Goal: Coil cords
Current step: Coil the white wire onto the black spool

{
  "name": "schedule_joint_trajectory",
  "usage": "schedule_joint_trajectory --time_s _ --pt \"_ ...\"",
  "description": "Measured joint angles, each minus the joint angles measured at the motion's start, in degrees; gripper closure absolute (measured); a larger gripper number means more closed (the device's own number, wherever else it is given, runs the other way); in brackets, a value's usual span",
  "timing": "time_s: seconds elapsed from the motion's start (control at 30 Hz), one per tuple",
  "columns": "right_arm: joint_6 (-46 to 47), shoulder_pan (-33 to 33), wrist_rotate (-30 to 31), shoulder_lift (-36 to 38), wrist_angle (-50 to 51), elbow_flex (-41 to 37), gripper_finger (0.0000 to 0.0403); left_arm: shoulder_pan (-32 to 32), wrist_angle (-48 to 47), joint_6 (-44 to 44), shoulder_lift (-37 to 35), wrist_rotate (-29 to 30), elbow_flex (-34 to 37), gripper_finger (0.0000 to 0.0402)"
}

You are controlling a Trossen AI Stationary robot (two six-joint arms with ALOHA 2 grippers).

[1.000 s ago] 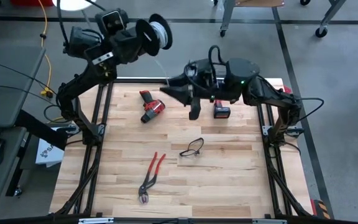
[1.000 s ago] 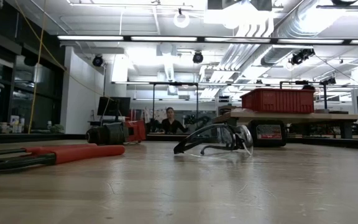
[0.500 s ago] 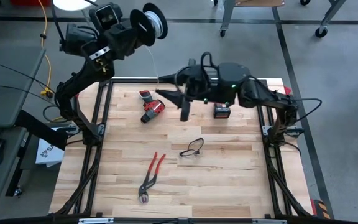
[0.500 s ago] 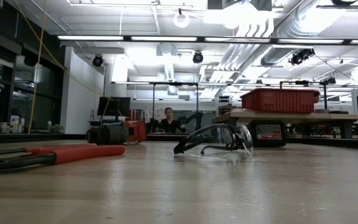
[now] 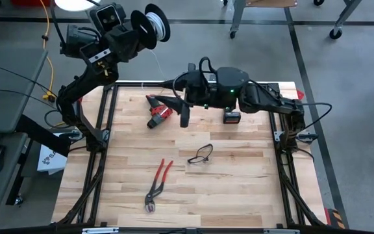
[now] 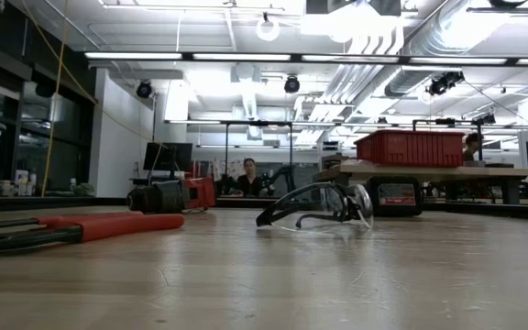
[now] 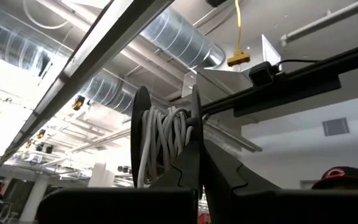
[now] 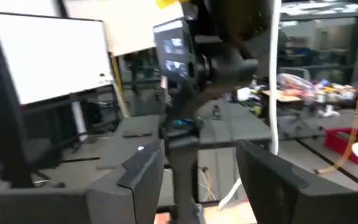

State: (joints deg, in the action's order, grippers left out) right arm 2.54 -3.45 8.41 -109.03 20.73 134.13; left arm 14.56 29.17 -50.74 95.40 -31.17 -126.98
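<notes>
Light butcher-block worktop (image 5: 239, 188) inside a black frame, grey floor around it; an open workshop lies beyond.

Changes over the last second, high view:
- Right claw (image 5: 172, 108) has moved leftward across the upper centre of the frame and now hangs over the red-and-black drill (image 5: 158, 112). Its fingers have spread from roughly a quarter open to about half. Nothing sits between them; in the right wrist view the cord (image 8: 272, 87) passes as a pale vertical line near the fingers, and I cannot tell whether it touches either.
- Left claw (image 5: 132, 40) has stayed almost still at the upper left, past the worktop's far edge. It stays fully shut on the spool (image 5: 156, 23); the left wrist view shows the white cord wound in loose turns between the black flanges.
- A strand of cord runs down from the spool toward the right claw.

Judgement: the right claw has let the cord go and looks to be repositioning for a fresh hold. Coiling is under way, not finished.

Near to far, low view: bare wood grain; red-handled pliers (image 6: 90, 225) at left; safety glasses (image 6: 324, 206) at centre; drill and battery pack (image 6: 394, 195) behind. Further off: a red bin (image 6: 411, 147) on a bench, a seated person (image 6: 248, 177), ceiling ducts and strip lights.
</notes>
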Motion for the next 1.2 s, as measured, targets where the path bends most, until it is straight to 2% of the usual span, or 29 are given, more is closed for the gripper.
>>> schedule_joint_trajectory --time_s 0.13,0.3,0.43,0.5,0.57,0.73,0.87,1.03,1.13,1.2 --pt "-0.3 -1.9 -2.9 1.1 -0.3 0.0 0.0210 0.2 0.5 -0.1 0.0 0.0 0.0 0.0401" --pt "-8.0 -5.2 -1.8 2.9 -0.9 0.0 0.0210 0.5 0.8 -1.1 -0.1 -0.1 0.0 0.0401" --pt "-16.0 -7.1 5.8 3.4 -2.6 0.1 0.0210 0.5 0.7 -1.2 -0.1 -0.2 0.0 0.0401" --pt "-17.6 -7.3 11.2 3.4 -2.6 0.1 0.0210 0.5 0.7 -1.2 -0.1 -0.2 0.0 0.0401" --pt "-17.6 -6.5 13.9 3.1 -2.7 0.0 0.0210 0.5 0.7 -1.2 -0.1 -0.2 0.0 0.0401" --pt "-14.4 -4.2 13.9 2.1 -3.0 0.0 0.0210 0.4 0.7 -0.8 -0.1 0.0 0.0 0.0401" --pt "-10.8 -2.9 8.9 1.3 -3.9 0.0 0.0210 0.3 0.7 -0.2 -0.1 0.0 0.0 0.0401" --pt "-8.5 -2.2 8.0 0.7 -3.3 0.0 0.0214 0.3 0.7 -0.1 -0.1 0.2 0.0 0.0401" --pt "-7.5 -2.2 8.0 0.7 -3.2 0.0 0.0241 0.3 1.0 -0.1 -0.1 0.4 0.0 0.0401" --pt "-7.4 -2.2 8.1 0.7 -3.2 0.0 0.0276 0.4 1.1 0.0 -0.1 0.4 0.0 0.0401"
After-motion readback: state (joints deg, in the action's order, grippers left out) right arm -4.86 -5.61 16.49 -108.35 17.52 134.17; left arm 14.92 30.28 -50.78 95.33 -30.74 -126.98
